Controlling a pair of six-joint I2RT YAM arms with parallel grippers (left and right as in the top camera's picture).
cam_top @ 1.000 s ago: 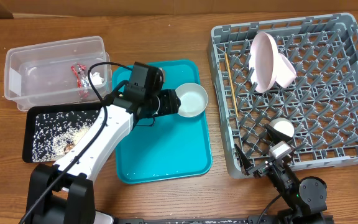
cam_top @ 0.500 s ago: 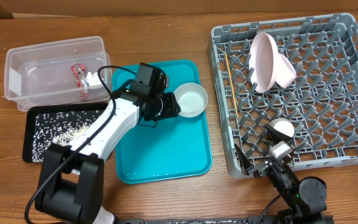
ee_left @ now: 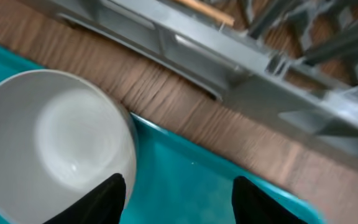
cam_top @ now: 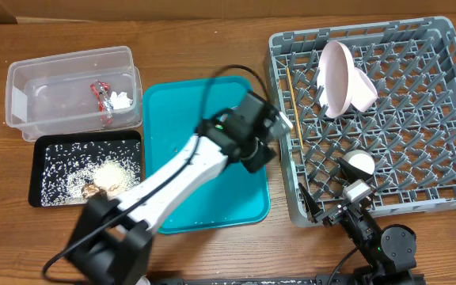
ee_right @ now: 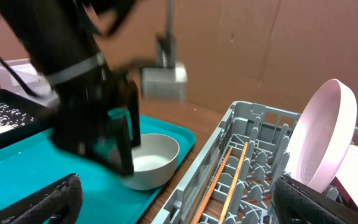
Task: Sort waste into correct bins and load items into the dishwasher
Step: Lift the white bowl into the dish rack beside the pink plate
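L gripper [ee_left: 178, 183] is hanging over the right side of the teal tray [cam_top: 236, 198], mid-frame in the overhead view, w/ its fingers [ee_left: 107, 199] partly open. In the L wrist view one finger is sitting over the inside of the white bowl [ee_left: 48, 137] and the other over bare teal outside it, so the jaws are straddling the bowl's rim but not pinching it; can't tell if either finger is touching the rim. Bowl is sitting upright on the tray's right side, near the grey rack [cam_top: 450, 119], w/ a strip of wood table [cam_top: 212, 39] showing between tray and rack; in the overhead view the arm is covering the bowl. Rack, filling the right of the frame, is holding the pinkish plate [cam_top: 335, 79] standing on edge among the pegs near its top, the chopsticks [cam_top: 294, 107] lying lengthwise along its left side, and the small cup [cam_top: 359, 164] toward its lower middle. Upper left, the clear tub [cam_top: 70, 55] is holding the red wrapper [cam_top: 100, 93] and the crumpled tissue [cam_top: 120, 100], touching each other by its right wall. Just below, the black tray [cam_top: 85, 137] is carrying scattered rice scraps [cam_top: 74, 170], w/ a heap incl. brown bits low in the middle. R gripper [ee_right: 178, 186] is sitting at the bottom right of the overhead view by the rack's lower-left corner, fingers far apart, gripping nothing.
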